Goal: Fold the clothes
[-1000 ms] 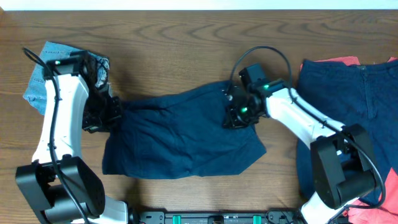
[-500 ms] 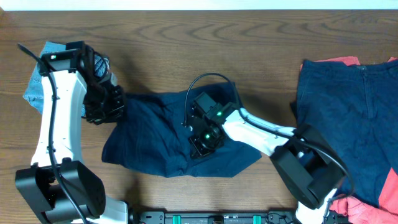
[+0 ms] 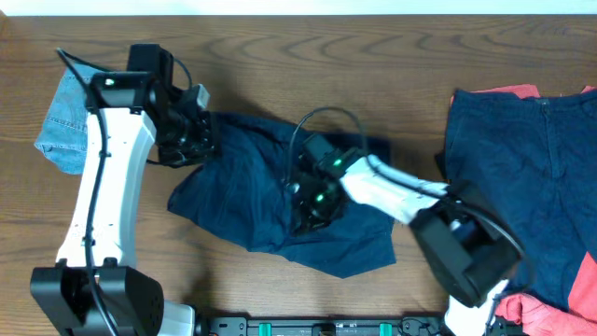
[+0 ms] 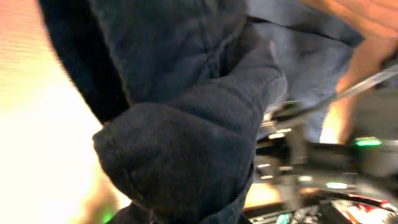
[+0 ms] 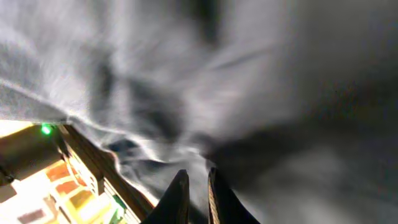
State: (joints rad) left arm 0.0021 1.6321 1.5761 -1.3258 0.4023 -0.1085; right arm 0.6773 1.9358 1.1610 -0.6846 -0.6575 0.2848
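A dark navy garment lies crumpled in the middle of the wooden table. My left gripper is shut on its upper left edge and holds it bunched; in the left wrist view the navy cloth covers the jaws. My right gripper is over the garment's middle, its fingers closing on a fold of the navy cloth.
A light blue denim piece lies at the far left. More dark navy clothes and a red garment are piled at the right edge. Bare wood runs along the back.
My left gripper has carried the garment's left edge up and to the right. My right gripper has swung left and down onto the garment's middle, and the cloth is more bunched.
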